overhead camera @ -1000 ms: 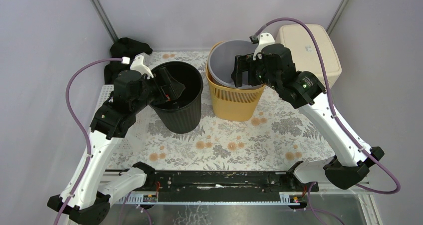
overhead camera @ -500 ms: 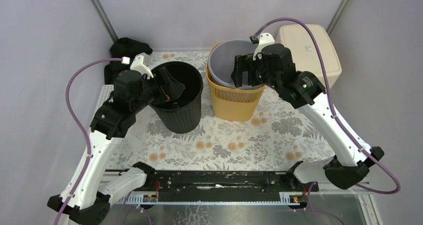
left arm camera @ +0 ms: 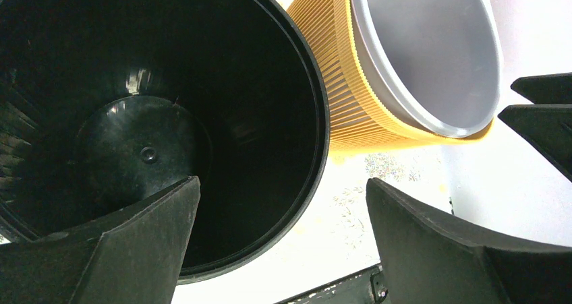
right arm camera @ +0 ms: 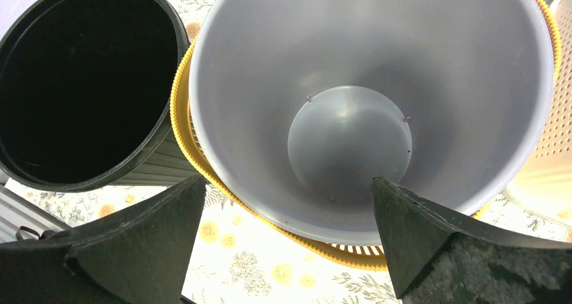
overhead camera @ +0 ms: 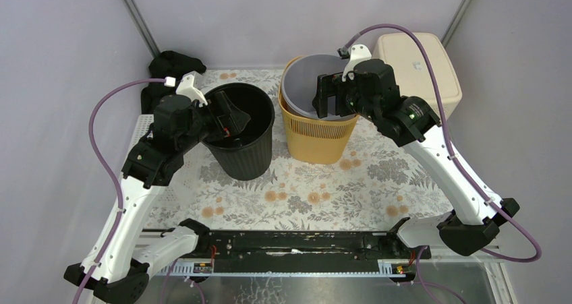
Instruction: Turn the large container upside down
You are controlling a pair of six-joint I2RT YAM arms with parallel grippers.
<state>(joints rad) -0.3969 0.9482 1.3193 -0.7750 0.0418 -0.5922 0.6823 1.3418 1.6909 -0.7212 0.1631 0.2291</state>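
No word, brand, number or sign can be read anywhere. The ribbed black plastic bin [overhead camera: 246, 157], the yellow slatted plastic basket [overhead camera: 317, 141] and the smooth grey plastic bin [overhead camera: 300, 81] nested in it show plain surfaces. A small mark on the cream plastic lidded box [overhead camera: 405, 54] is too small to read.

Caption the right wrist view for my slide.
Open right gripper over a grey bin nested in a yellow basket, black bin alongside.
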